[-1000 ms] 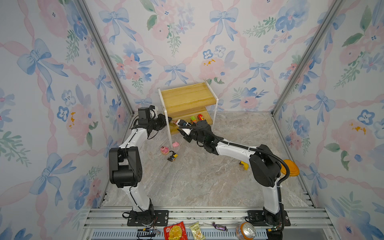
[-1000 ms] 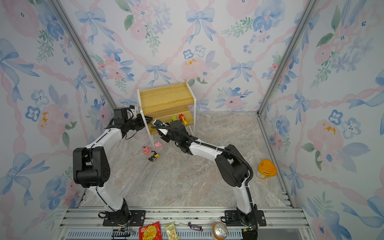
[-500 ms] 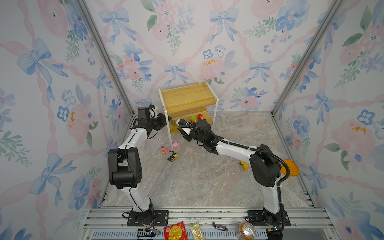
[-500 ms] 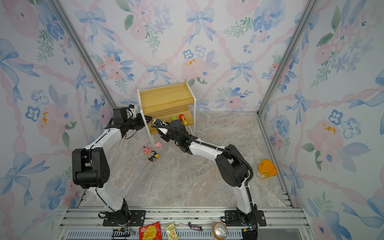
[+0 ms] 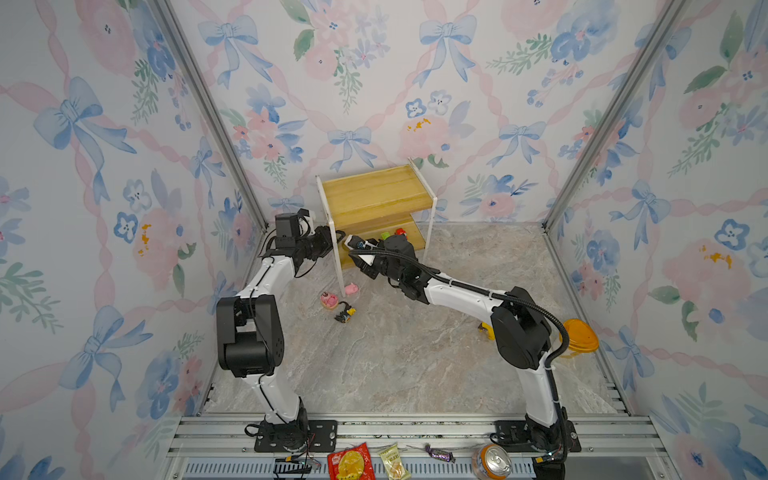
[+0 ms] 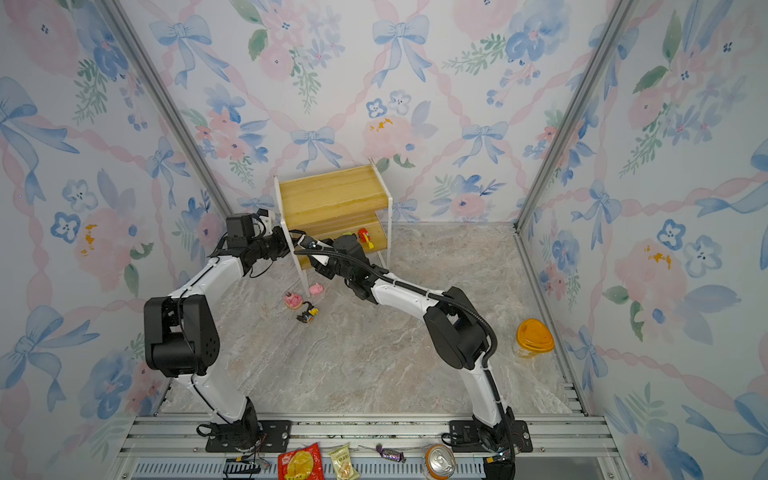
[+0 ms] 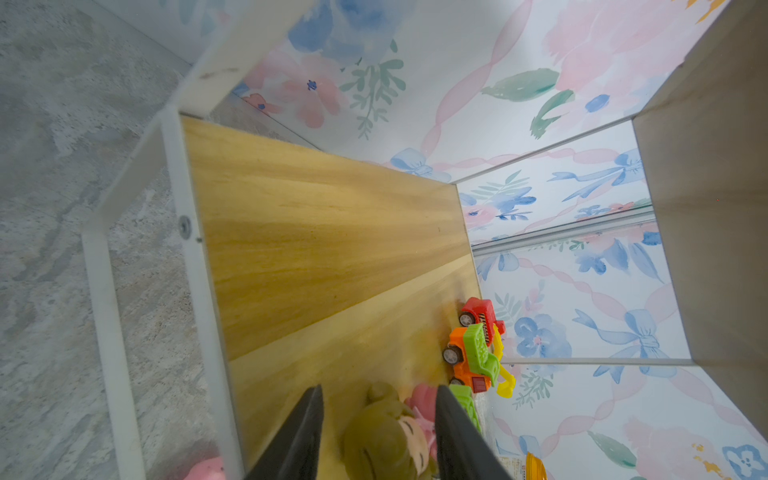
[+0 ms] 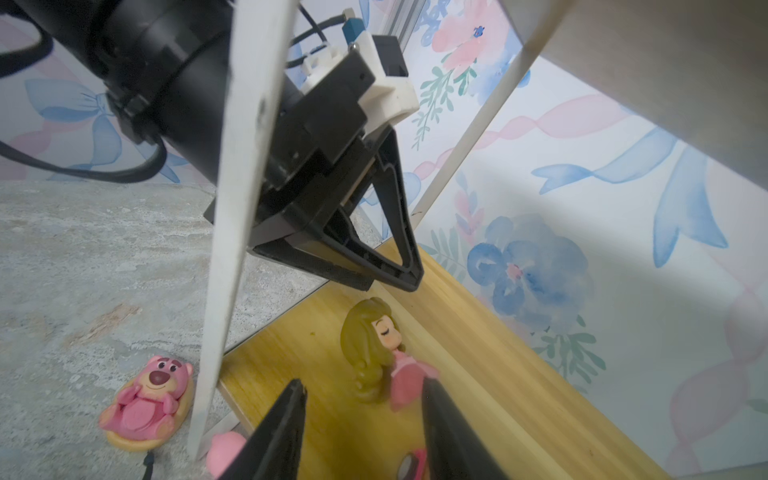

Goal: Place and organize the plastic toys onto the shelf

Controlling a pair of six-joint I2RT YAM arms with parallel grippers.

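Left gripper (image 7: pixel 379 390) and right gripper (image 8: pixel 362 381) have parted their jaws, freeing the doll (image 8: pixel 370 336).
Shelf (image 5: pixel 374 191) holds doll and cars (image 7: pixel 473 357); pig (image 5: pixel 351 288), round pink figure (image 5: pixel 329 300) and black-yellow figure (image 5: pixel 345 312) remain.

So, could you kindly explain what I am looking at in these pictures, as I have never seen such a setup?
The machine is a pair of robot arms, a left arm and a right arm, mounted on a metal rail at the front edge of a marbled floor in a wallpapered booth. Both top views look down on the whole scene; the other two pictures come from a camera on each arm's wrist.

Both arms reach into the lower tier of the shelf. A pink-dress doll lies on that board, between the parted jaws of the left claw and just ahead of the open right claw. Neither grips it. A red car and a green-orange car sit further along the board.

On the floor by the shelf's leg lie a pink bear figure, a pink pig and a black-yellow figure.
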